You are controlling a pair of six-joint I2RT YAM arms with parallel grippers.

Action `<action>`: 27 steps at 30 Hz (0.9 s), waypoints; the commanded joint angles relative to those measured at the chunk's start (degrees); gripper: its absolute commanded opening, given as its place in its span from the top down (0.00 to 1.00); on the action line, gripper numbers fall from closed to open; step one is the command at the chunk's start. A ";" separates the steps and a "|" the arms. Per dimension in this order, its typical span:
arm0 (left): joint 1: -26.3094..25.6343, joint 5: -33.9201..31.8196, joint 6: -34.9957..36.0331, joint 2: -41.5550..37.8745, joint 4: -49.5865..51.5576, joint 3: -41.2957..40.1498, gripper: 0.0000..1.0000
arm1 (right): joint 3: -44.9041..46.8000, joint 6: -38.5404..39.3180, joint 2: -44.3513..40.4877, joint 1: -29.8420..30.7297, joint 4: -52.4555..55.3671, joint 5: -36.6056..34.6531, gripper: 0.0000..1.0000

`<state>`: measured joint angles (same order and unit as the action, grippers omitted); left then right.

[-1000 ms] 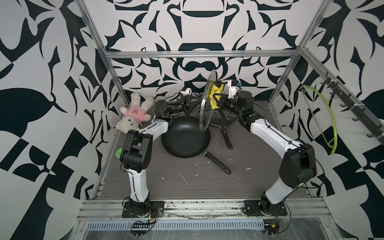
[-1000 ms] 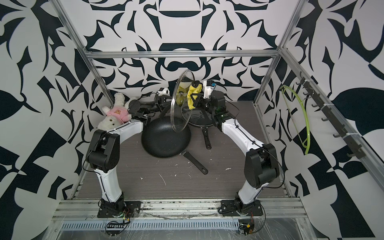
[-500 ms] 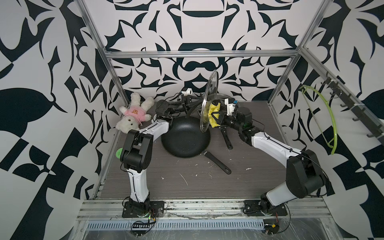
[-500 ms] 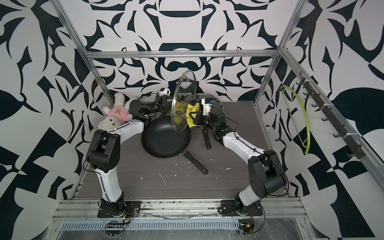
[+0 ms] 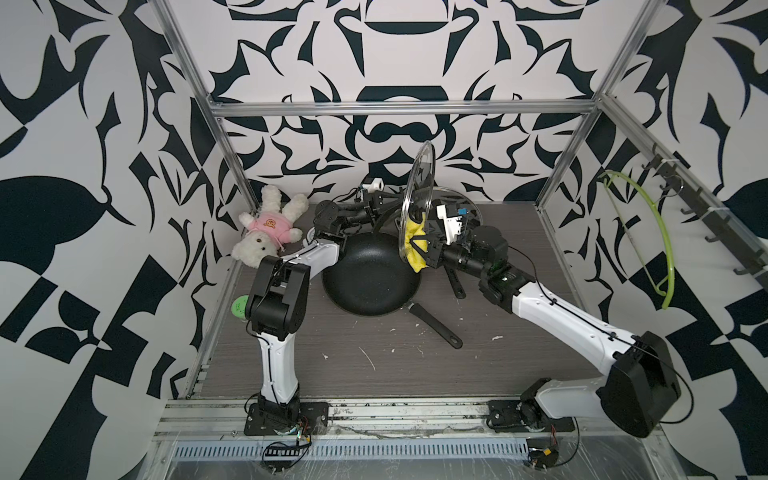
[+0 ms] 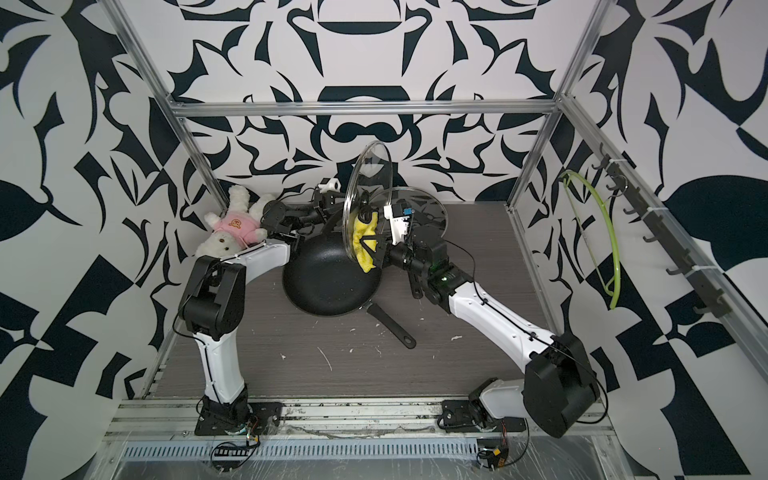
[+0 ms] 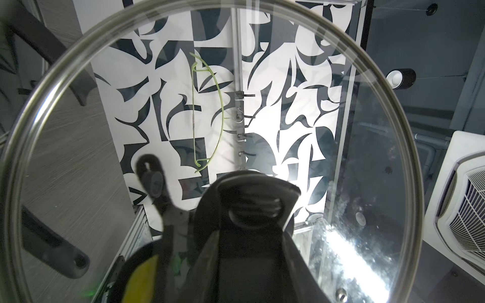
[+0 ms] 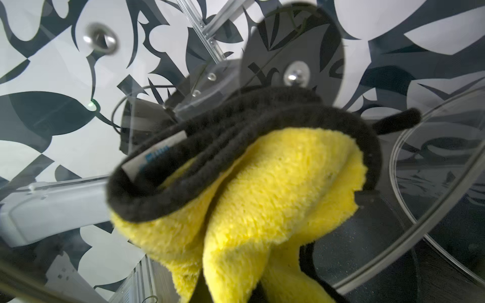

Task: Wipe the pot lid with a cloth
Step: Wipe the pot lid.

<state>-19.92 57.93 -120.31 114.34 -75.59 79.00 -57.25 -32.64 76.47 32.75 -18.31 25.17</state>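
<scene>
Two glass lids are in view. My left gripper (image 7: 249, 225) is closed around the knob (image 7: 252, 199) of the pot lid (image 5: 417, 195) and holds it on edge, nearly upright, over the far side of a black frying pan (image 5: 370, 286). The pan's bowl shows only dark coating. My right gripper (image 5: 415, 243) is clamped tight on the yellow cloth (image 5: 417, 259), which is bunched against the lid's face away from the knob. The second glass lid (image 6: 419, 208) lies flat over a smaller pan behind. That pan is mostly hidden, and only its handle (image 5: 455, 282) shows clearly. The right fingertips are buried in the cloth. In the right wrist view the cloth's dark trim is blurred.
</scene>
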 commanded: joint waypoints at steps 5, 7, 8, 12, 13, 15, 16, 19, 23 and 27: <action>-0.56 -3.83 -6.03 -0.26 -6.76 4.67 1.00 | -9.89 2.29 -0.01 1.55 -2.44 2.04 1.00; -0.45 -3.73 -6.12 -0.11 -6.74 4.63 1.00 | -10.72 2.32 -0.18 1.55 -3.27 -1.92 1.00; -0.47 -3.84 -6.08 -0.09 -6.74 4.45 1.00 | -11.03 2.41 -0.06 1.45 -4.18 -3.39 1.00; -0.47 -3.13 -5.74 -0.40 -6.76 3.84 1.00 | -15.85 4.05 1.83 0.59 -2.26 -7.25 1.00; -0.47 -2.94 -5.55 -0.49 -6.76 3.63 1.00 | -17.24 4.07 2.60 0.24 -1.71 -7.68 1.00; -0.46 -2.63 -5.21 -0.86 -6.75 2.81 1.00 | -20.25 4.10 4.42 -0.79 -0.91 -8.99 1.00; -0.47 -2.45 -5.03 -1.09 -6.71 2.40 1.00 | -21.68 4.17 5.33 -1.32 -0.46 -9.87 1.00; -0.40 -1.95 -4.77 -1.78 -6.74 1.39 1.00 | -25.47 3.82 7.85 -3.19 0.59 -12.21 1.00; -0.47 -1.62 -4.82 -2.67 -6.69 0.47 1.00 | -29.35 3.73 11.45 -5.86 1.60 -13.43 1.00; -0.47 -1.71 -4.98 -3.75 -6.70 -0.50 1.00 | -31.69 3.11 14.65 -8.48 2.86 -14.18 1.00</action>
<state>-19.94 58.02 -120.44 115.37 -75.31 78.00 -85.62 -29.63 90.65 25.50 -14.46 12.73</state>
